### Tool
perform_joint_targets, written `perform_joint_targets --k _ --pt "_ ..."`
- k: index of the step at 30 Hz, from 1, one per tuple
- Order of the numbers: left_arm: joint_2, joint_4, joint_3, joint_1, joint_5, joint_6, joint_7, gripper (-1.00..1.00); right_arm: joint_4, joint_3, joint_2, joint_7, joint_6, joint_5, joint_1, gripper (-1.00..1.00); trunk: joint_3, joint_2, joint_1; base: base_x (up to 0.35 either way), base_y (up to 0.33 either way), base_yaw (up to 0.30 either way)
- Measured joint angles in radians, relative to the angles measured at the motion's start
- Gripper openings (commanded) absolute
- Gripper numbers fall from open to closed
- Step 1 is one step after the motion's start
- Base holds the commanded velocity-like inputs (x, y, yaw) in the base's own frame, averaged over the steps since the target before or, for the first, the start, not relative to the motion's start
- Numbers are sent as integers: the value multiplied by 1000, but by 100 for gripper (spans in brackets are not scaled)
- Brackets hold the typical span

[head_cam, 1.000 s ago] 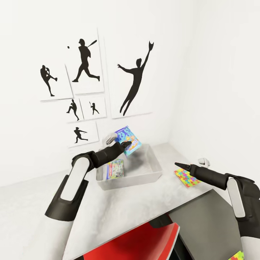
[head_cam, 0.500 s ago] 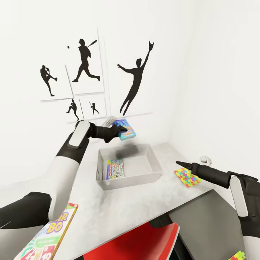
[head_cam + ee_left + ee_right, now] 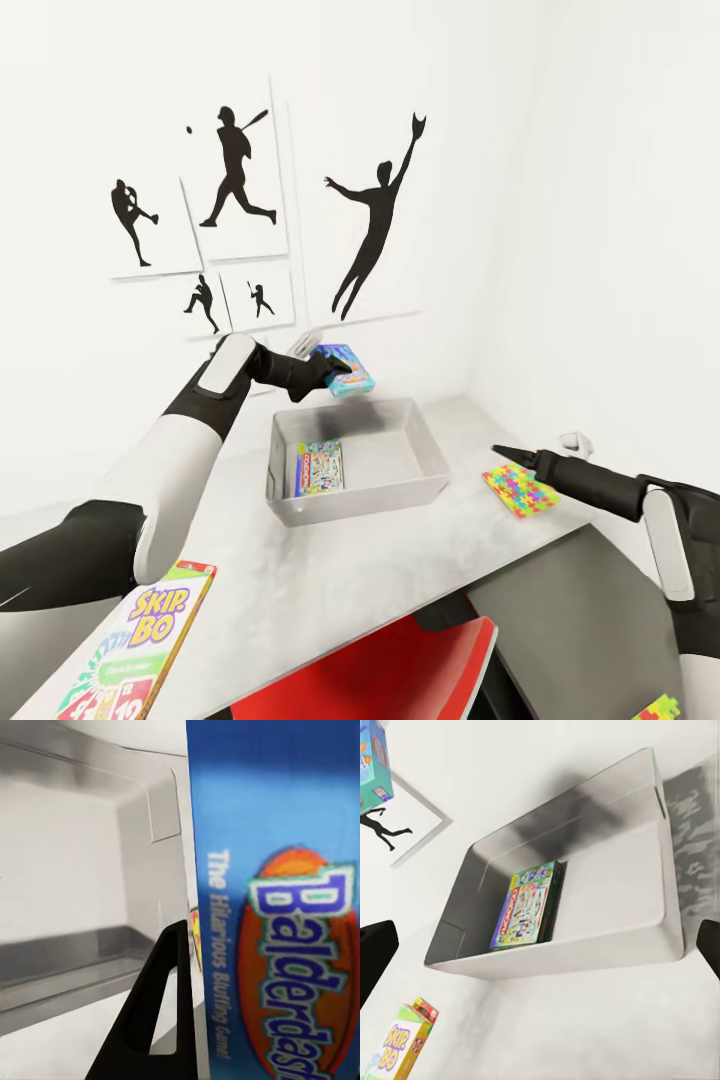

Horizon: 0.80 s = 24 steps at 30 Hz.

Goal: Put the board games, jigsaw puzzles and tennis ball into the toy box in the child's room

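Blue board game (image 3: 348,369) sits clamped in left tool (image 3: 338,371), above toy box (image 3: 425,448).

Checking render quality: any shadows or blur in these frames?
Head view: the blue game box in the left hand casts a soft dark shadow on the bin's far wall. Left wrist view: the box lettering is blurred. Right wrist view: sharp.
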Motion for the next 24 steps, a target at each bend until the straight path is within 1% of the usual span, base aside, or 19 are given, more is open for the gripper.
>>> perform_joint_targets --k 3,4,8,12,18,20,24 --pt "0 5 -3 -1 0 0 0 -100 0 -1 -16 1 0 -4 0 100 -3 0 0 0 0 0" --pt "0 7 -5 -1 0 0 -1 -100 0 -2 -31 2 0 -6 0 100 -4 0 0 0 0 0" --pt "1 7 -4 2 0 1 -1 -100 0 -3 -40 2 0 -9 1 100 -6 0 0 0 0 0" --pt "1 2 -3 7 1 0 -1 -100 0 -4 -45 3 0 -11 1 100 -7 0 0 0 0 -15" --pt "3 -2 0 16 1 0 -1 -100 0 -4 -47 3 0 -12 2 100 -6 0 0 0 0 -109" --pt "3 -11 2 30 0 -3 -2 -100 0 -4 -48 4 0 -13 2 100 -6 0 0 0 0 -43" --pt "4 -18 4 39 0 -12 -2 -100 0 -4 -49 4 0 -13 2 100 -5 0 0 -1 1 -23"
